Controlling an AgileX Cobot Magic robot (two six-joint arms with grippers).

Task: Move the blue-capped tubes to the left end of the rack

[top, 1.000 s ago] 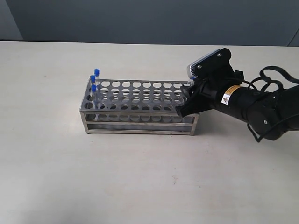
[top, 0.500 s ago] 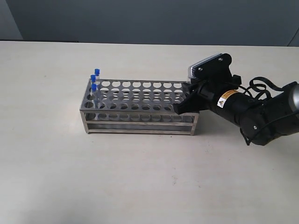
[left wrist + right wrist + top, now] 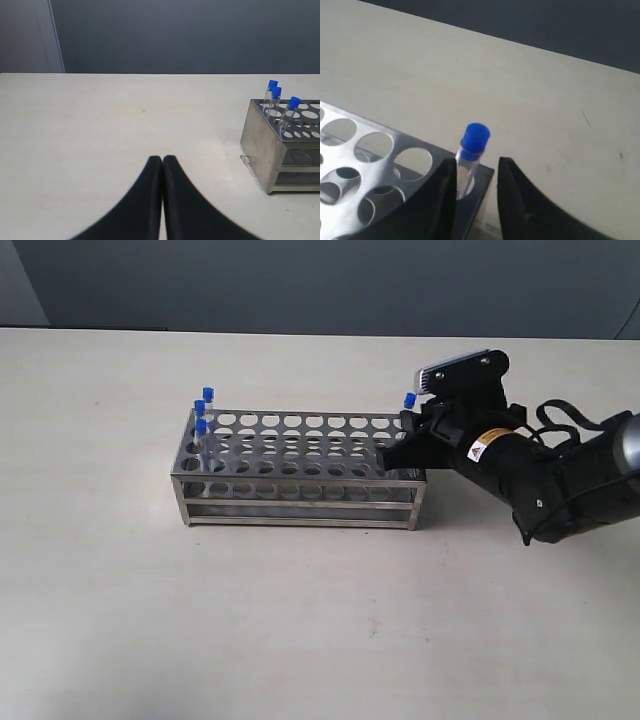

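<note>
The exterior view looks down obliquely on the desk (image 3: 300, 640) and the whole rack (image 3: 300, 458). The left wrist view faces its left end from low and afar; the right wrist view hovers close over its right end.

I could read no words or numbers anywhere. The only marking was a small label (image 3: 486, 446) with a yellow warning triangle on the black housing of the right arm (image 3: 545, 480), and its print was too small to read.

A lab: steel test-tube rack (image 3: 300, 502) with blue-capped tubes (image 3: 203, 415).
</note>
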